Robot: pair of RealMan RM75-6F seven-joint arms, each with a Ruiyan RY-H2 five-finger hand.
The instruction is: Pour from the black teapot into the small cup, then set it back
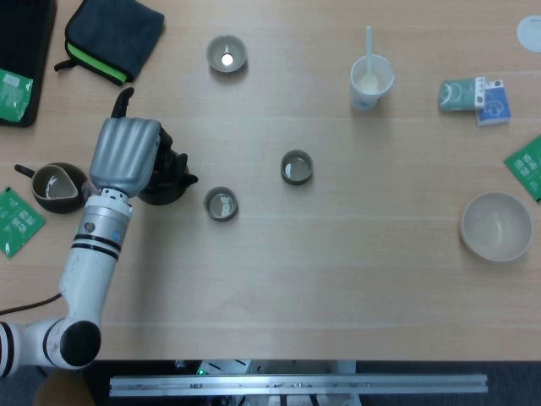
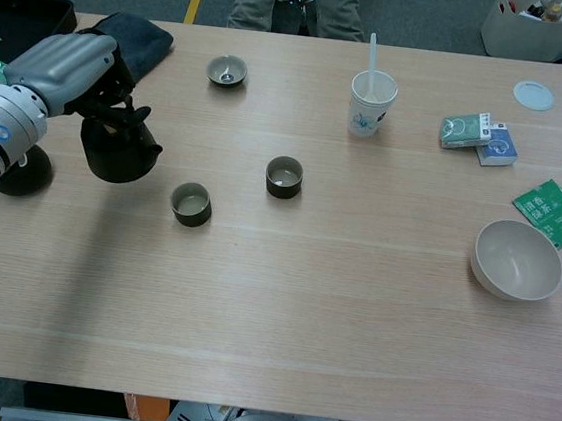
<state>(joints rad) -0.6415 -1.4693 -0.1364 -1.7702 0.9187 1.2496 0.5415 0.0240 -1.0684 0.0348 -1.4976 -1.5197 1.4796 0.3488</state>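
the left hand (image 1: 127, 154) grips the black teapot (image 2: 116, 151) by its handle, just left of the small cup (image 2: 190, 204).

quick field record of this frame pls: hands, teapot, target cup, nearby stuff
left hand: holds black teapot by its handle
right hand: not in view
black teapot: lifted off table, left of small cup, spout toward it
small cup: upright on table
other cups: one at centre, one at far edge
paper cup: upright, stick inside
bowl: right side
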